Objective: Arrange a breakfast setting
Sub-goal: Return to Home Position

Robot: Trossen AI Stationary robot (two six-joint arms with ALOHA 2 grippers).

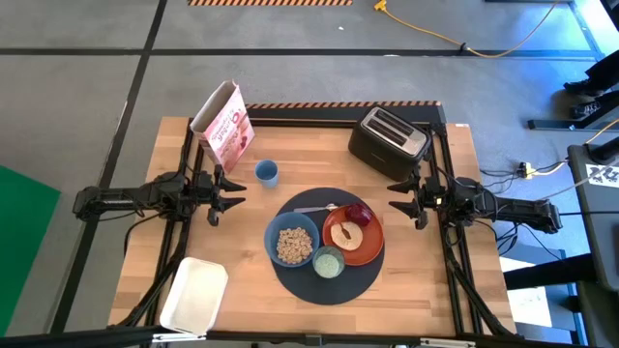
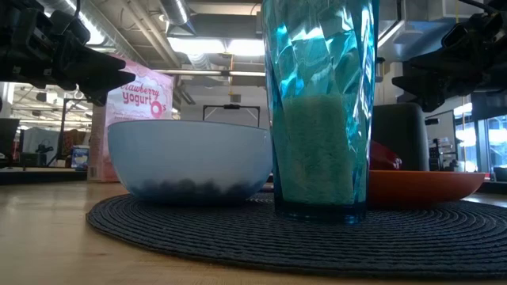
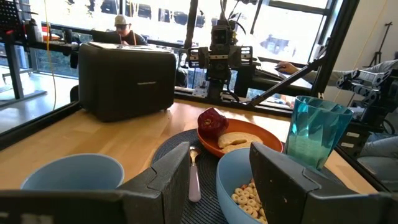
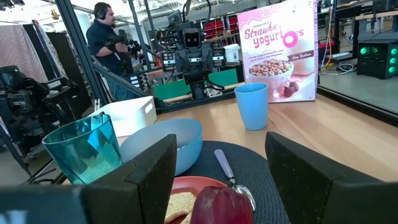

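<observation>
Nearest the front edge of the desk (image 1: 416, 275), a white tray (image 1: 193, 295) lay at the left corner, off the dark round mat (image 1: 360, 282). At the mat's front stood the teal glass (image 1: 329, 262), close before the bowl and plate. It looked faceted, hard and light, tall enough to tip and probably slick, so a side hold across its upper wall would suit it. Behind it on the left sat the blue bowl (image 1: 271, 240) of cereal (image 1: 293, 246). The bowl was smooth and rigid, best pinched at the rim and kept level or the loose rings would spill. On the right, the orange plate (image 1: 375, 248) carried bread (image 1: 346, 233), soft and easily crushed, and a dark red fruit (image 1: 359, 214), round and apt to roll. Its low rim looked like the only purchase. The metal spoon (image 1: 314, 209) lay flat toward the mat's back, thin and hard to get under, with its handle the place to take. These pieces sat crowded, so reaching one would risk nudging its neighbours.

The left gripper (image 1: 235, 191) and right gripper (image 1: 395, 195) hung on either side of the mat, fingers spread and empty. Farther back, off the mat, stood a small blue cup (image 1: 267, 173), a pink cereal box (image 1: 224, 126) and the black toaster (image 1: 388, 137), all out of the way.
</observation>
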